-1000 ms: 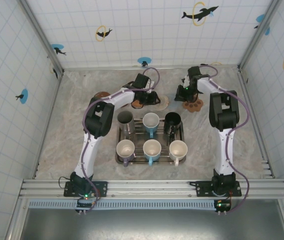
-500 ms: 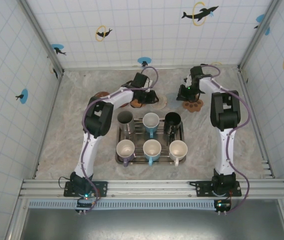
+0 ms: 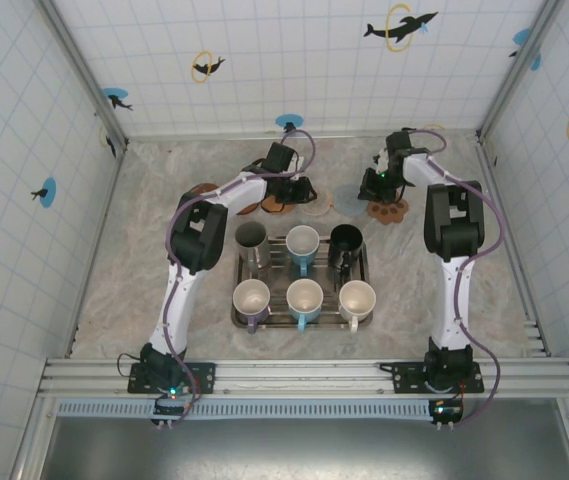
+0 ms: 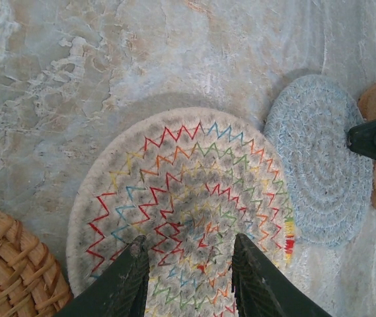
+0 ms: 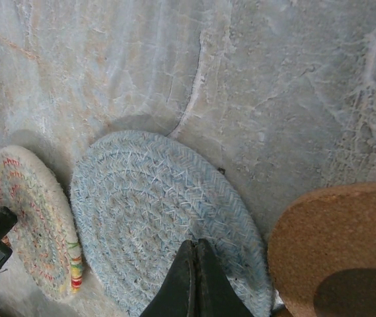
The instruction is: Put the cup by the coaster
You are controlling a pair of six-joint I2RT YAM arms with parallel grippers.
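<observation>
- Across the marble table (image 3: 144, 280), tiled walls (image 3: 24, 150) close the left, far and right sides. The left and right strips of the surface are bare. The middle and far centre are crowded.
- At table centre sits a metal tray (image 3: 328, 318) holding six cups in two rows. Back row: steel cup (image 3: 252, 240), blue cup (image 3: 302, 243), black cup (image 3: 346, 243). The front row has three more cups. All are upright inside the tray rim.
- Beyond the tray's far edge is a row of coasters, packed close, left to right:
  - wicker coaster (image 4: 9, 271)
  - zigzag coaster (image 4: 181, 198)
  - light-blue coaster (image 5: 154, 218)
  - cork coaster (image 5: 339, 244)
- The zigzag and light-blue coasters are touching or nearly so; the gap is not resolvable. From the right wrist, the zigzag coaster looks tipped up on one side.
- Left gripper (image 4: 189, 244): fingers spread, over the near part of the zigzag coaster. I cannot tell whether they touch it.
- Right gripper (image 5: 193, 246): fingers pressed together, tip over the light-blue coaster's edge beside the cork coaster. Nothing is visibly between them.
- In the overhead view both grippers are at the coaster row, left gripper (image 3: 294, 188) and right gripper (image 3: 372, 185). The cups are on the near side of them, in the tray and not in either grip. The back-row cups are nearest to the coasters.
</observation>
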